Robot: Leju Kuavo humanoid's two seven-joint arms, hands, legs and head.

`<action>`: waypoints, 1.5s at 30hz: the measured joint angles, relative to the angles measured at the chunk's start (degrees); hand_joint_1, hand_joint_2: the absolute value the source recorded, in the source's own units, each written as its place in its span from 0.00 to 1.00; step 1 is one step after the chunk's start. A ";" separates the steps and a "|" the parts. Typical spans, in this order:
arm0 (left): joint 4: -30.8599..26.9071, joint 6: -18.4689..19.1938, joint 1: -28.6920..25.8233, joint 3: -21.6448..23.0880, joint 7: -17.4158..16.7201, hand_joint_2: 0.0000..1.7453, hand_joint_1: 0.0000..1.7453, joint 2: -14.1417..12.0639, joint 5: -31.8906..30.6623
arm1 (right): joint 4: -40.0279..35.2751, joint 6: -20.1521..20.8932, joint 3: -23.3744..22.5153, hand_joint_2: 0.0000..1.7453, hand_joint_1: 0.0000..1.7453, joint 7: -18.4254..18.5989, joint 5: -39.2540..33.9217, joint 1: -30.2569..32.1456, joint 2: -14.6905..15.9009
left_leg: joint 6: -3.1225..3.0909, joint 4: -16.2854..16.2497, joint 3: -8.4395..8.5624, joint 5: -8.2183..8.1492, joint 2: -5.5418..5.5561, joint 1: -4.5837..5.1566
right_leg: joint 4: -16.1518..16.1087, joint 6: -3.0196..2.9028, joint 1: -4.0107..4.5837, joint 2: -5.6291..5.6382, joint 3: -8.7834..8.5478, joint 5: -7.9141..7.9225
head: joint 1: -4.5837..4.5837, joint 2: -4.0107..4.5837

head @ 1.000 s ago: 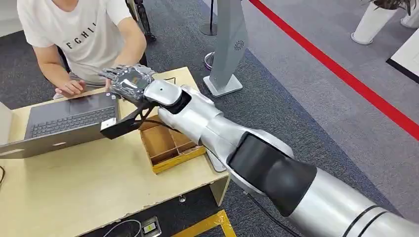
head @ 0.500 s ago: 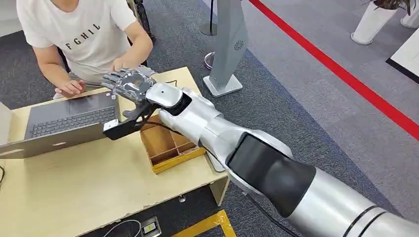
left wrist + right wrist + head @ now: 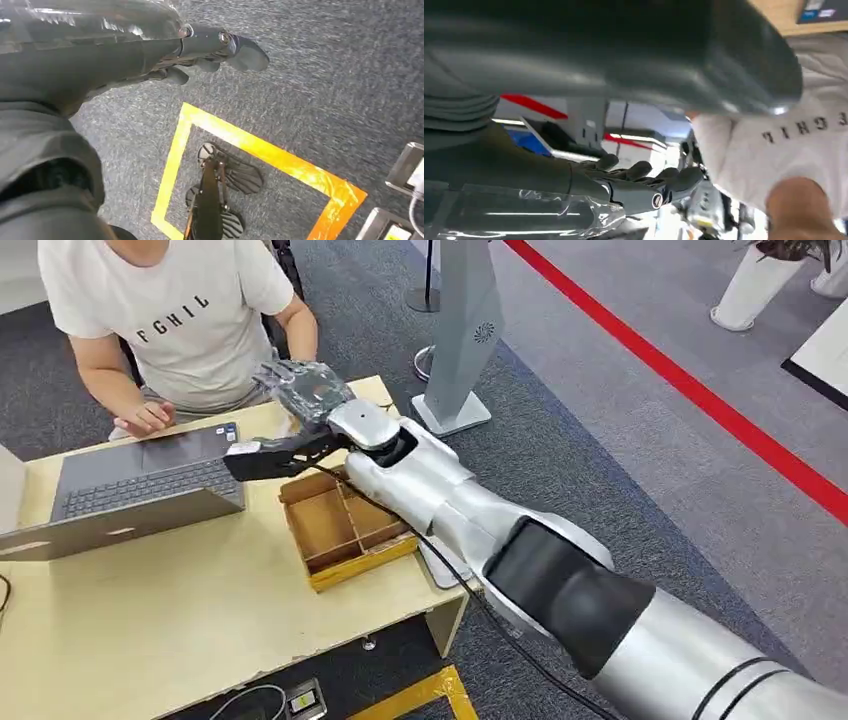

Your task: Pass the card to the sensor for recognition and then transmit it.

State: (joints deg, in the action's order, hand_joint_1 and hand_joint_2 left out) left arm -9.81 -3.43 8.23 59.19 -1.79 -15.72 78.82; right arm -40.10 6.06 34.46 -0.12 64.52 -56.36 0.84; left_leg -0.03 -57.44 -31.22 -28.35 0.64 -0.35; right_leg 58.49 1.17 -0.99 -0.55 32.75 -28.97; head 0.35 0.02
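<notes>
Pale matt wooden table [image 3: 150,620]; brown cardboard box [image 3: 340,530]; glossy silver metal right arm [image 3: 440,500]; rough grey carpet floor [image 3: 620,440].

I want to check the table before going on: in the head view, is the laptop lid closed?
No, the laptop on the table is open, with its keyboard facing up.

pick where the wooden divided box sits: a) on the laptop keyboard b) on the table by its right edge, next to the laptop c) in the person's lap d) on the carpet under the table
b: the head view shows the wooden divided box resting on the table near its right edge, beside the open laptop.
</notes>
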 joint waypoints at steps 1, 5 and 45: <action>0.00 -0.07 -0.10 0.00 -0.02 0.00 0.00 0.02 0.04 | -3.53 1.54 -1.00 0.00 0.00 1.19 -0.37 2.00 1.63 | 0.00 -0.01 -0.01 -0.03 0.02 0.00 | -0.01 0.00 0.00 -0.02 -0.02 0.00 | 0.02 0.00; 0.00 -0.48 -0.36 -0.02 0.15 0.00 0.00 0.02 0.55 | -17.85 7.20 -6.02 0.00 0.00 3.82 -1.59 10.88 8.40 | -0.04 -0.05 -0.02 -0.09 0.04 0.00 | -0.07 0.00 -0.01 0.00 -0.01 0.00 | 0.00 -0.02; 0.00 -4.24 0.17 -0.13 0.63 0.00 0.00 1.99 1.60 | -51.57 -19.85 3.74 1.00 0.00 20.36 -7.34 44.03 17.83 | 0.06 0.01 -0.04 -0.21 -0.20 -0.14 | -0.06 -0.06 0.12 0.26 0.00 -0.05 | 0.02 -0.02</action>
State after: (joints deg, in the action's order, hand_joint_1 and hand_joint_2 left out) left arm -9.81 -7.67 8.40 59.06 -1.16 -13.73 80.41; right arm -91.67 -13.79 38.20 20.24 57.18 -12.34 18.67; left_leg 0.03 -57.43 -31.25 -28.56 0.44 -0.49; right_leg 58.42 1.10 -0.87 -0.30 32.75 -29.02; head 0.37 0.00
